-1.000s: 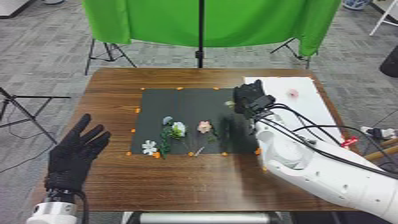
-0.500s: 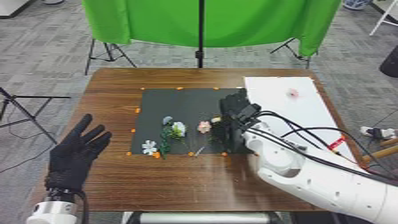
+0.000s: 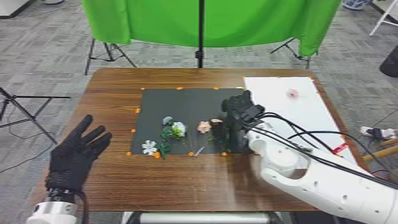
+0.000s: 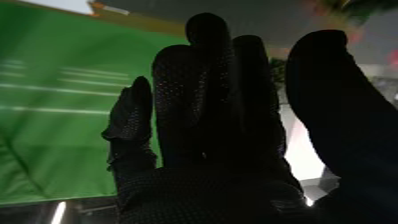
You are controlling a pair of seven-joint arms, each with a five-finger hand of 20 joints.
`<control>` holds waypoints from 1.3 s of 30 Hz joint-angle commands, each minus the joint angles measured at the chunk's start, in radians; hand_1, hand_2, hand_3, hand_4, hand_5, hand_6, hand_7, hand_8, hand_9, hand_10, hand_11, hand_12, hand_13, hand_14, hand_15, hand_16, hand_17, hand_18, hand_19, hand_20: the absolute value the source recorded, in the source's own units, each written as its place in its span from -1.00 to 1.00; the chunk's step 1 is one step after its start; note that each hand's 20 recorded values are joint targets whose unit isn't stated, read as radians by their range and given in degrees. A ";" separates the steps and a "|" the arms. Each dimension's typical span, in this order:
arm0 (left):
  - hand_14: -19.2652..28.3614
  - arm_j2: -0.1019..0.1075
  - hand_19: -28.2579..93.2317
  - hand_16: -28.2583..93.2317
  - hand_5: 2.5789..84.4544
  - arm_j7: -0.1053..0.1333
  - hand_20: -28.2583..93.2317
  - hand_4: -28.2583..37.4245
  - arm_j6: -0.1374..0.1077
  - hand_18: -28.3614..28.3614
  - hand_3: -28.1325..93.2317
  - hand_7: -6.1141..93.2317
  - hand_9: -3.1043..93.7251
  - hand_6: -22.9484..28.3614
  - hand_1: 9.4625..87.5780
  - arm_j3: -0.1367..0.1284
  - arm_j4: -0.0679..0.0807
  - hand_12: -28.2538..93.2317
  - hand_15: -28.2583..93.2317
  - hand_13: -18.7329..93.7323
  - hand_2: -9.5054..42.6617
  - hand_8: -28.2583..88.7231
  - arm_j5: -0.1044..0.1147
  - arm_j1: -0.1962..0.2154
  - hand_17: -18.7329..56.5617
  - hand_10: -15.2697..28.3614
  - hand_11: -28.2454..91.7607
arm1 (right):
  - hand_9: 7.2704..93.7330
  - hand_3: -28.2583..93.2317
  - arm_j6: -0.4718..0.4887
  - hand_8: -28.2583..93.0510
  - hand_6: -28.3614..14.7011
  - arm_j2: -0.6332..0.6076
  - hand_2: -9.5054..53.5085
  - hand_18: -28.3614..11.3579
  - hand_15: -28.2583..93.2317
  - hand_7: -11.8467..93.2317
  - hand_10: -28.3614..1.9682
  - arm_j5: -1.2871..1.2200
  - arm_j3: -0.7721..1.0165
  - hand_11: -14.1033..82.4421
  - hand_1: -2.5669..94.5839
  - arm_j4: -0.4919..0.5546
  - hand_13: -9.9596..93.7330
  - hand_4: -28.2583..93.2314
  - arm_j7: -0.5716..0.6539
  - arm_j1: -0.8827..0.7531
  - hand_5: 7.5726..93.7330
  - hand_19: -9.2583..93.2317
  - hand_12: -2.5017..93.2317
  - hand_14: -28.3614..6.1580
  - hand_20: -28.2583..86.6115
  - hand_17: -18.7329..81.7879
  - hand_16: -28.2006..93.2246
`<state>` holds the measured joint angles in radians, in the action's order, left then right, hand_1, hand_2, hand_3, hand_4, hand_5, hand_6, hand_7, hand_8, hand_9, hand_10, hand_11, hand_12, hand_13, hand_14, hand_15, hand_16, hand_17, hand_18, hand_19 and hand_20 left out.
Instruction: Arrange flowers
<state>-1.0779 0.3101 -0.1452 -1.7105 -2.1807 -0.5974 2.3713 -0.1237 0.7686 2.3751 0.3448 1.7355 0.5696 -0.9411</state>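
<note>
Brown wood forms the table, with a dark mat across its middle and small orange marks round the mat's edge. Artificial-looking flowers lie toward the near left of the mat: a pink flower, a white bloom to its left amid green leaves, and, nearest the left corner, a white flower with spread petals. Thin stems run toward the near edge. To the right of the pink flower sits a small pale bloom, just beside the right hand; whether they touch, I cannot tell. That hand is over the mat's right part, and the wrist view shows it open, fingers straight and thumb held apart from them. Farther right, a white sheet bears another pink bloom. At the table's left side, the left hand is open too, fingers extended and spread. Beyond the far edge, a green cloth hangs behind a black pole, over grey flooring.
</note>
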 commanded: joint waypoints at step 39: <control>0.97 -0.018 0.40 -0.68 -0.24 -0.009 -0.62 -0.87 0.003 1.00 0.79 -0.73 -0.26 0.19 -0.60 0.012 0.006 -0.40 0.16 -0.24 -0.40 -0.67 -0.008 -0.010 -0.76 0.60 -0.22 | 0.91 0.46 0.129 -0.57 0.64 -0.013 -1.00 -0.45 0.49 -0.47 0.59 -0.204 -0.013 -0.50 0.21 -0.435 0.62 -1.00 0.196 0.172 0.77 0.85 -0.32 0.51 0.13 -0.06 -0.19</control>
<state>-1.0806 0.3097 -0.1489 -1.6971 -2.1787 -0.5984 2.3504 0.0861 0.7891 2.1312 0.3822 1.3049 0.7852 -0.7498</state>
